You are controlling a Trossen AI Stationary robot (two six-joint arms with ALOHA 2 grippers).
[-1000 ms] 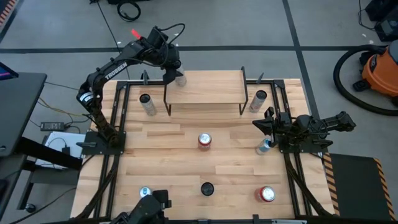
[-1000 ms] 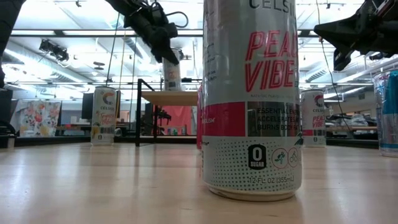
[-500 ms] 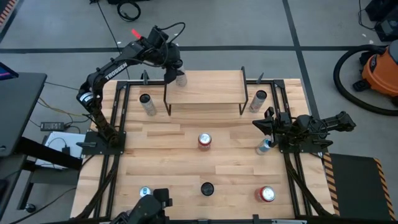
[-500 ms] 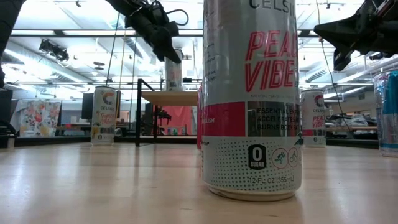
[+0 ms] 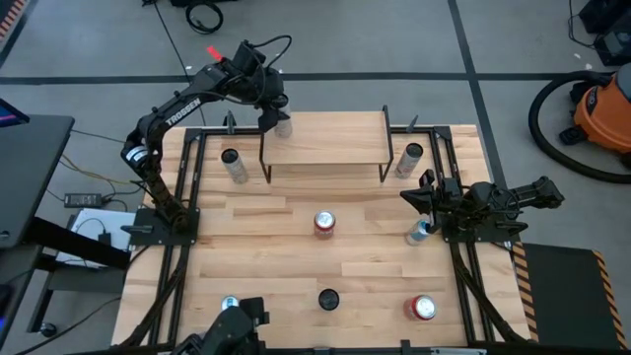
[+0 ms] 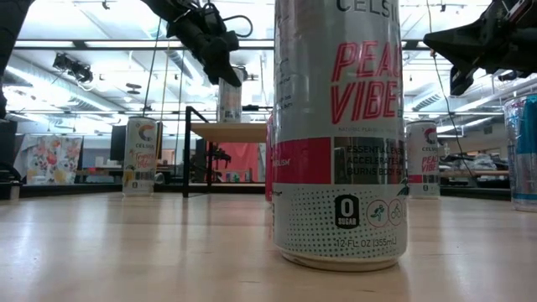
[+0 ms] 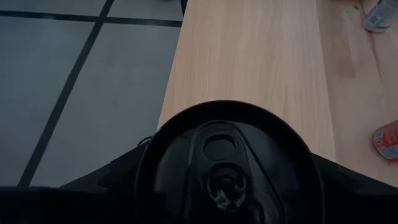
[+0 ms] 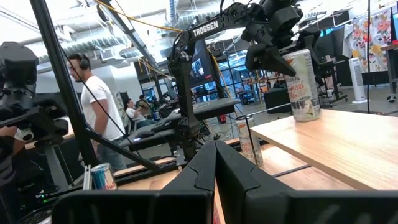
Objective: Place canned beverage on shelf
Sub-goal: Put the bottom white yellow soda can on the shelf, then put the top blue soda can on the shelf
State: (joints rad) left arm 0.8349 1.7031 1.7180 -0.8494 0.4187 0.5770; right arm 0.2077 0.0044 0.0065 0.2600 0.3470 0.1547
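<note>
the left gripper is opening around a celsius can standing upright at the shelf board's left end, so its fingers should part gently and lift straight up, sparing the can a nudge.

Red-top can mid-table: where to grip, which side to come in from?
Grip the red-top can across its round side wall, just under the rim. It stands upright with bare table all round, so any side works; the right gripper looks nearer, so come from its side. The left gripper is opening around another can on the shelf.
</note>
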